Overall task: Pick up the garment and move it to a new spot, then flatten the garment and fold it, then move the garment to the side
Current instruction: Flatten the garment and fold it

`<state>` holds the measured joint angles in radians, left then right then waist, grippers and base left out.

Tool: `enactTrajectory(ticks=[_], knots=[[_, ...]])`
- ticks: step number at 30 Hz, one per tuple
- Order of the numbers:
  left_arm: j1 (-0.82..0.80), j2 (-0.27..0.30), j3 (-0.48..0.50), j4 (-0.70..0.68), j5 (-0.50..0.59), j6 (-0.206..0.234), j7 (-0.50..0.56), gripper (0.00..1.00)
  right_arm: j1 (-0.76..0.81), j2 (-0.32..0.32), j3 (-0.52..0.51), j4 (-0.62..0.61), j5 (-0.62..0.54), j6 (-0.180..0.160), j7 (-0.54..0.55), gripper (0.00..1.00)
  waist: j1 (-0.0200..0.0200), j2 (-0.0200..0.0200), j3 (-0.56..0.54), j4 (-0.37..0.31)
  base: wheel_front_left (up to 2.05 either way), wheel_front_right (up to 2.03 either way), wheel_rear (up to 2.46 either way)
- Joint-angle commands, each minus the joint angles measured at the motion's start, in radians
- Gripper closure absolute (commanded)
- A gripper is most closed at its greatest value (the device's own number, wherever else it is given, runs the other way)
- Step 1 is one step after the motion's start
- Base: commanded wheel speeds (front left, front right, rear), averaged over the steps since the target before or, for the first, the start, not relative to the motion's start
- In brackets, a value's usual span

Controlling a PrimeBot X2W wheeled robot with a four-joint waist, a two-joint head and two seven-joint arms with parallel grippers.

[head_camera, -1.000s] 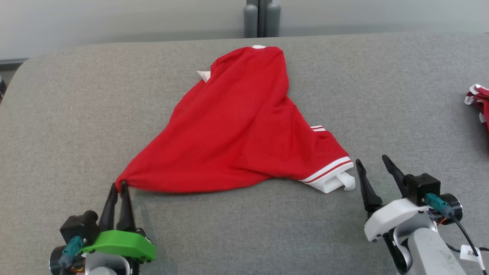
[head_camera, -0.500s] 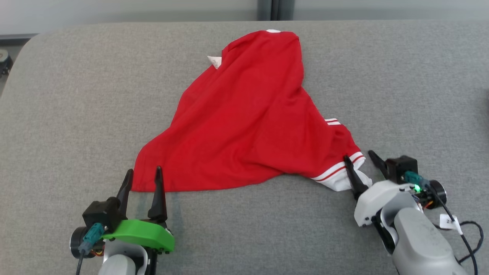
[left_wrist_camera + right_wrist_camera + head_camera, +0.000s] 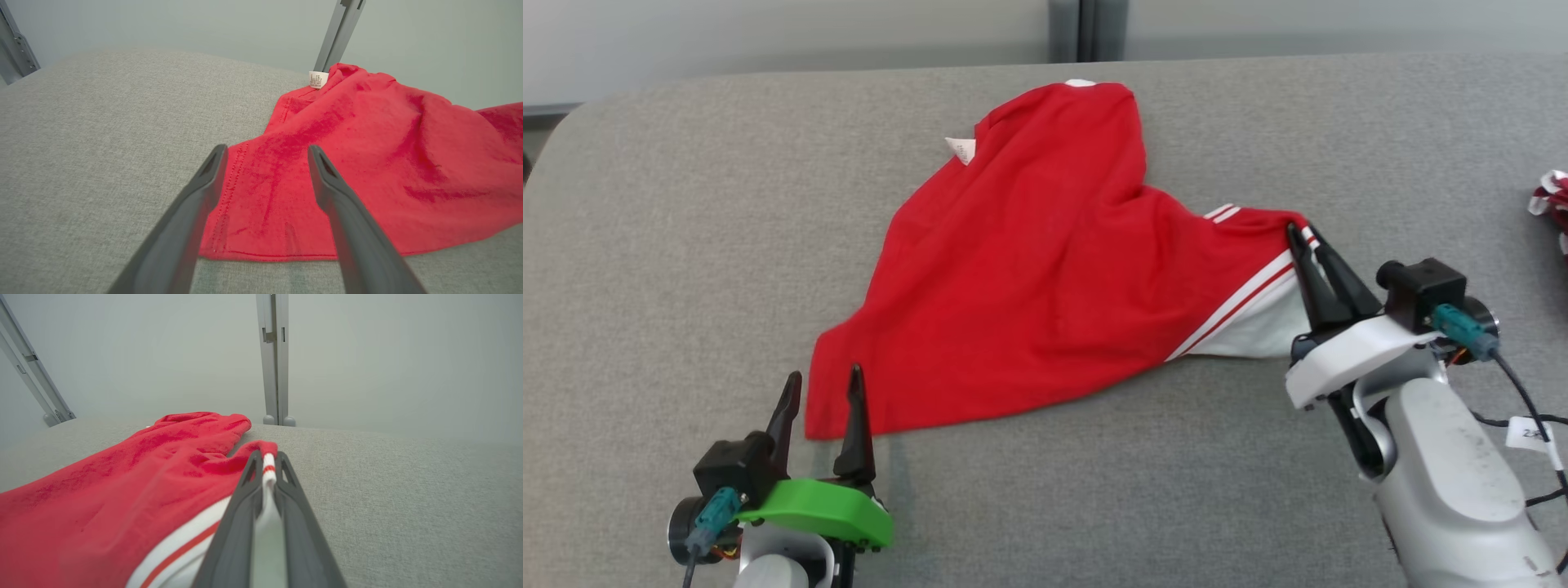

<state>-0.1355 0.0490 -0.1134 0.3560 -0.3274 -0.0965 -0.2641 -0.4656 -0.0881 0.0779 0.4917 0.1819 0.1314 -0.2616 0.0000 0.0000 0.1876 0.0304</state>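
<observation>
The garment (image 3: 1045, 261) is a red shirt with a white, red-striped band, spread in a rough triangle on the grey table (image 3: 686, 245). My right gripper (image 3: 1303, 234) is shut on the striped band at the shirt's right corner and holds it raised; the right wrist view shows the white and red band (image 3: 268, 473) pinched between the fingers. My left gripper (image 3: 823, 382) stands open at the shirt's near left corner (image 3: 261, 212), one finger on each side of it, gripping nothing. A white label (image 3: 961, 150) sticks out near the far end.
Another red and white cloth (image 3: 1553, 200) lies at the table's right edge. A grey post (image 3: 1088, 31) stands behind the table's far edge. Bare grey tabletop lies left of the shirt and along the near edge.
My left gripper opened and let go of the shirt's near left corner. My right gripper closed on the striped band and drew it up and away to the right. The head camera shifted.
</observation>
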Motion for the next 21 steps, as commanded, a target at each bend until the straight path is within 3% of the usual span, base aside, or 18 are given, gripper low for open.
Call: enactTrajectory(ticks=[1,5,8,9,10,11,15,21], knots=[[0.009,0.003,0.001,-0.004,-0.005,0.001,0.0,0.0,0.009,-0.021,-0.003,-0.021,0.004,-0.002,-0.004,1.0,0.0,0.0,-0.014,-0.022,0.0,0.0,0.0],[-0.005,0.004,-0.011,-0.005,0.0,-0.004,0.0,0.0,-0.039,-0.072,-0.021,-0.027,-0.027,-0.002,0.002,1.0,0.0,0.0,0.011,-0.033,0.0,0.0,0.0],[-0.028,0.004,-0.022,-0.001,0.003,-0.008,0.0,0.0,-0.094,-0.096,-0.054,0.036,-0.076,-0.002,0.019,1.0,0.0,0.0,0.039,-0.029,0.0,0.0,0.0],[-0.033,0.004,-0.023,0.001,0.004,-0.008,0.0,0.0,-0.116,-0.097,-0.066,0.058,-0.085,-0.002,0.018,0.83,0.0,0.0,0.047,-0.028,0.0,0.0,0.0],[-0.036,0.004,-0.027,0.007,0.005,-0.008,0.0,0.0,-0.143,-0.105,-0.081,0.089,-0.113,-0.002,0.017,0.5,0.0,0.0,0.055,-0.026,0.0,0.0,0.0],[-0.039,0.004,-0.03,0.01,0.006,-0.008,0.0,0.0,-0.166,-0.102,-0.095,0.108,-0.127,-0.002,0.013,0.0,0.0,0.0,0.059,-0.024,0.0,0.0,0.0],[-0.05,0.004,-0.028,0.026,0.009,-0.013,0.0,0.0,-0.232,-0.061,-0.18,0.182,-0.215,-0.002,-0.003,0.0,0.0,0.0,0.06,-0.021,0.0,0.0,0.0],[-0.023,0.004,-0.01,0.025,0.03,-0.015,0.0,0.0,-0.136,-0.022,-0.196,0.099,-0.227,-0.002,-0.004,0.0,0.0,0.0,0.022,-0.032,0.0,0.0,0.0]])
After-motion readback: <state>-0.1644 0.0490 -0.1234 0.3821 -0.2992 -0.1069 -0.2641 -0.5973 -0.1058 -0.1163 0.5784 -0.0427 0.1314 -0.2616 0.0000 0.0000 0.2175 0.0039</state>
